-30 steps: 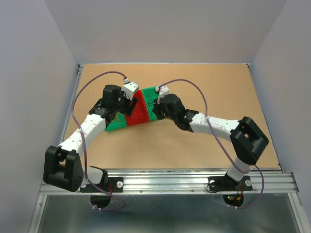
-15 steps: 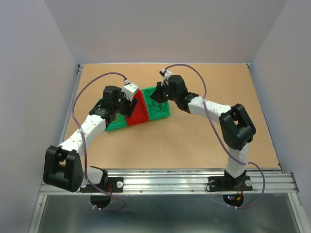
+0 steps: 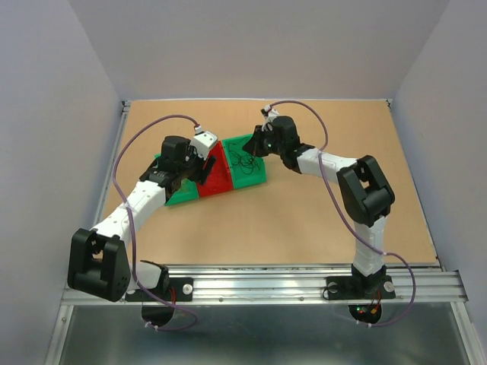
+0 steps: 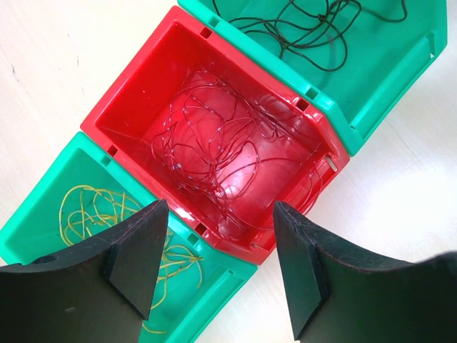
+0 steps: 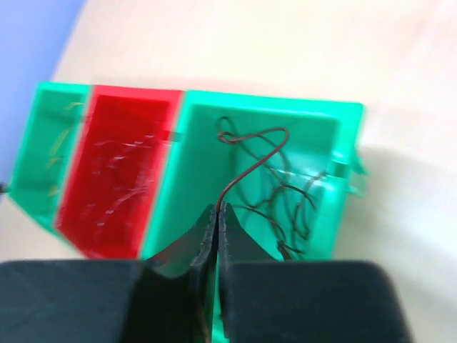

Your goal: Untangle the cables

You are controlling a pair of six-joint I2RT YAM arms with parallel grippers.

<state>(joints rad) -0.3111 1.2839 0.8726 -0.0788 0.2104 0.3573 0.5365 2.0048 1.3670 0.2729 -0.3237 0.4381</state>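
— Where were the cables (image 4: pixel 214 143)?
— Lying in three bins (image 4: pixel 128 107) left of the table's (image 3: pixel 304 220) centre.
— And the jaws?
— The left jaws gaped wide, empty; the right jaws, blurred, seemed closed on a dark strand (image 5: pixel 250 168).

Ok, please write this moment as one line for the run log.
left hand: open, above red plastic bin | right hand: shut on thin dark wire, above green plastic bin

R wrist view blurred, dark wire (image 5: pixel 251 164) end hidden in right end effector (image 5: pixel 216 211), yellow wires (image 4: pixel 93 207) partly behind L finger (image 4: pixel 136 261)
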